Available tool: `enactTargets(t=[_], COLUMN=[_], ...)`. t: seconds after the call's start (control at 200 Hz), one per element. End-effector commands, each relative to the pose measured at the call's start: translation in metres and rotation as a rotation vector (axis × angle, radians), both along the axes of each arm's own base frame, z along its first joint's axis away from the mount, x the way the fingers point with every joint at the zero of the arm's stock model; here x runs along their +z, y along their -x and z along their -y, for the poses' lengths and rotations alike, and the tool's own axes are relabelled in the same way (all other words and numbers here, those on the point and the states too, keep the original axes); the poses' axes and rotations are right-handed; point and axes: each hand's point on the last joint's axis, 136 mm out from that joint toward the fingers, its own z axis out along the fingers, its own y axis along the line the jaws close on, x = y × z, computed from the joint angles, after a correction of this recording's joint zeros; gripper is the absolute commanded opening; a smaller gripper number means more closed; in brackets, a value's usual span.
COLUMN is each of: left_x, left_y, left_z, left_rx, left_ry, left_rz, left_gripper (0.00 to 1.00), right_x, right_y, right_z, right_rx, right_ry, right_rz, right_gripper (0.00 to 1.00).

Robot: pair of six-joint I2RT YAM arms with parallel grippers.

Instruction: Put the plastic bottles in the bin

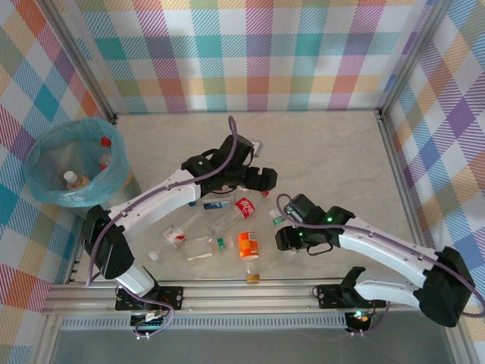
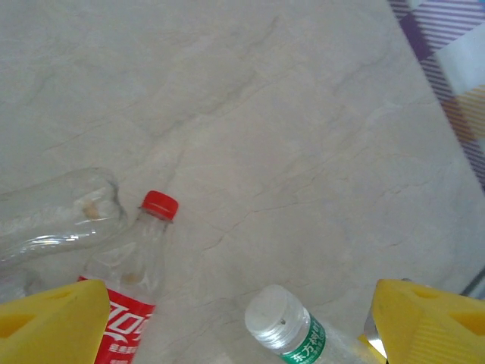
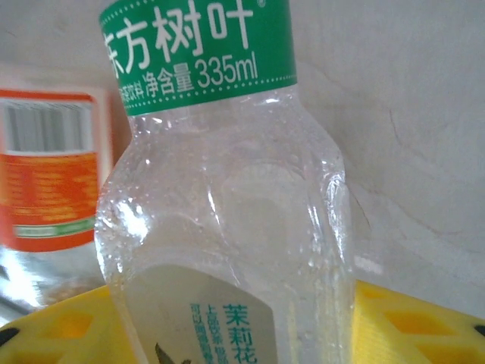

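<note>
Clear green-label bottle [image 3: 227, 197] pinched between right claw [image 3: 235, 326] pads. Red-capped bottle [image 2: 129, 273] lying just ahead-left of left claw [image 2: 239, 322]. Teal-lined bin [image 1: 42, 144] far left of both, holding several bottles [image 1: 72, 179].

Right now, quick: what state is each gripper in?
Left gripper: open, holding nothing.
Right gripper: closed on the green-labelled clear bottle.

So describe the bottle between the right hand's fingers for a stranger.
On the pale table, find the bottles near the front edge. At their right end the right hand has a clear bottle between its yellow fingers; its green label sets it apart from the orange-labelled bottle beside it.
</note>
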Motion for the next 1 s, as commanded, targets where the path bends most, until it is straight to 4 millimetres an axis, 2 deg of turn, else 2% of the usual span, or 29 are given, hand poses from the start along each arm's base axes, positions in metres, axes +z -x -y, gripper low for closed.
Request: enactTargets(t=[0.0,0.25,0.48,0.725,0.995], left_x=[0.046,0.078,0.087,0.086,0.089], left_y=[0.017,0.040,0.051,0.052,0.049], left_z=[0.010,0.007,0.004,0.007,0.009], left_rx=[-0.051,-0.111,-0.133,-0.140,-0.129], left_ry=[0.150,0.263,0.308,0.320,0.339], left_rz=[0.036,0.047,0.042,0.027,0.031], left_gripper=[0.90,0.87,0.77,0.65,0.53], right_x=[0.038,0.107,0.153,0.163,0.164], right_y=[-0.014,-0.037,-0.044,-0.037,-0.035], right_z=[-0.006,-0.020,-0.040,-0.055,-0.059], right_rx=[0.027,0.085,0.137,0.217,0.229], right_ry=[-0.069,-0.198,-0.328,-0.398,-0.424], right_rz=[0.135,0.394,0.516,0.513,0.511], right_gripper=[0.54,0.56,0.56,0.56,0.57])
